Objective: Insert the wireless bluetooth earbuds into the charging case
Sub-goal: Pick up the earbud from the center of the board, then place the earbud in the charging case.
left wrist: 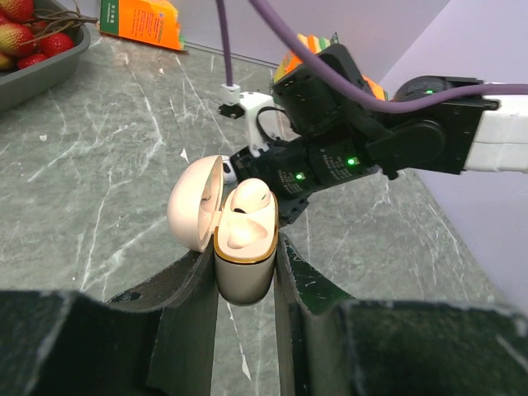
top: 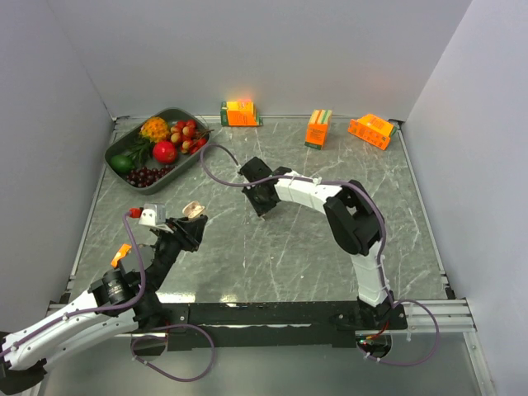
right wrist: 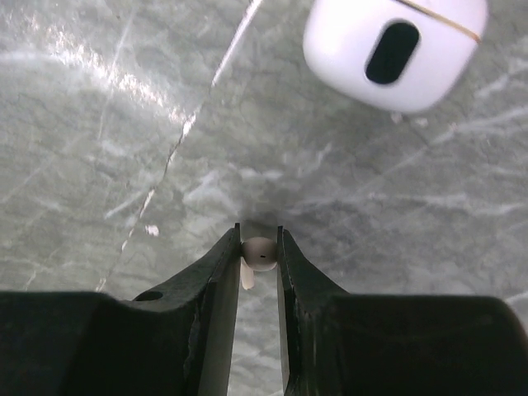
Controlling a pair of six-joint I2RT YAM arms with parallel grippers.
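Note:
My left gripper [left wrist: 245, 246] is shut on the charging case [left wrist: 245, 276], a pale beige shell with a gold rim. It holds the case upright off the table, lid [left wrist: 194, 202] swung open to the left. One pale earbud [left wrist: 250, 196] lies in the far well. In the top view the case [top: 193, 209] sits left of centre. My right gripper [right wrist: 259, 235] is shut on a small white stemmed earbud [right wrist: 259, 252], close over the marble table. From above, the right gripper [top: 262, 202] points down, to the right of the case. A blurred white rounded shell [right wrist: 394, 51] with a dark oval fills that view's top right.
A dark tray [top: 110, 151] of fruit stands at the back left. Three orange juice cartons [top: 240, 113] [top: 318, 129] [top: 370, 130] line the back edge. Grey walls close in three sides. The right arm's wrist [left wrist: 346, 124] and purple cable hang just behind the case.

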